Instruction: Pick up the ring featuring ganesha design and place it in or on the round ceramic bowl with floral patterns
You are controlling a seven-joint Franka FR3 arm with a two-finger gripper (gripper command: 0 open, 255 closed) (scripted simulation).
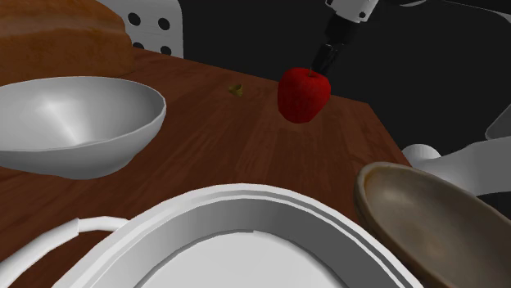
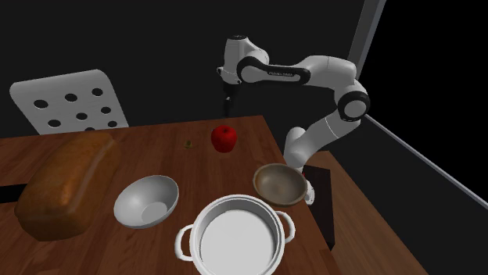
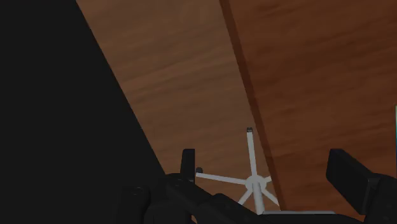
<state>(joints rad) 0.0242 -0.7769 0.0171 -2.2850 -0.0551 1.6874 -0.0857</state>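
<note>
Right now the hand (image 2: 227,106) hangs high over the far edge of the tabletop (image 2: 148,156), just beyond the red apple (image 2: 224,137). The fingers stand wide apart with nothing between them. From the wrist you look straight down past the tabletop's edge to a white chair base (image 3: 256,183), so the hand (image 3: 264,159) is not lined up on anything yet.

And the ring (image 2: 188,143)? It's that tiny olive-gold speck lying flat near the far edge, beside the apple on the side towards the big loaf (image 2: 66,183), and it touches neither. From the shoulder, the ring (image 1: 237,89) sits out in the open while the hand (image 1: 323,59) pokes in above the apple (image 1: 304,94).

So the pick hasn't begun. My read is that the height is there to clear the apple before the hand swings across and drops.

Which bowl is the target is hard to say. I'd back the brown bowl (image 2: 279,183) with the mottled inside, at the tabletop's edge nearest the arm's stand. The plain grey bowl (image 2: 146,201) sits mid-tabletop, and a white pot (image 2: 235,234) stands between the two at the near edge.

Such a small ring will need a low, careful pinch.
</note>
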